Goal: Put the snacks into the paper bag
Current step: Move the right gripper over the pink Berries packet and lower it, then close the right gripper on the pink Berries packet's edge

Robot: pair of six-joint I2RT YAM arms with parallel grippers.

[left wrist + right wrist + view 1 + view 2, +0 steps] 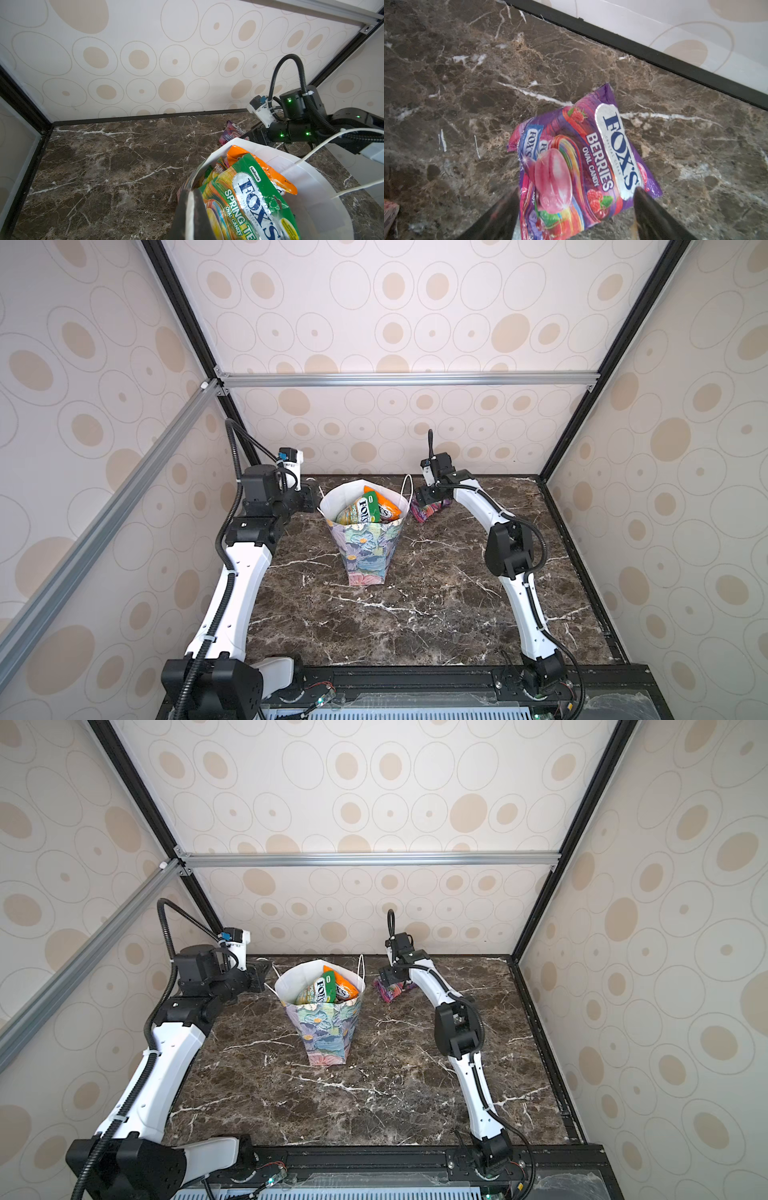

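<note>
Right gripper (575, 190) stood open, straddling purple packet (571, 158) on surface (467, 83); left gripper (191, 195) was clamped on paper bag (311, 187) rim.

Green packet (249, 199) in bag (307, 182) shows SAVORIA, FOX'S, SPRING TE…, OVAL CANDY. Purple packet (581, 166) reads FOX'S, CRYSTAL CLEAR, BERRIES, OVAL CANDY, plus small FOX'S on pictured wrappers. FOX'S on green packet readable in both top views.
</note>
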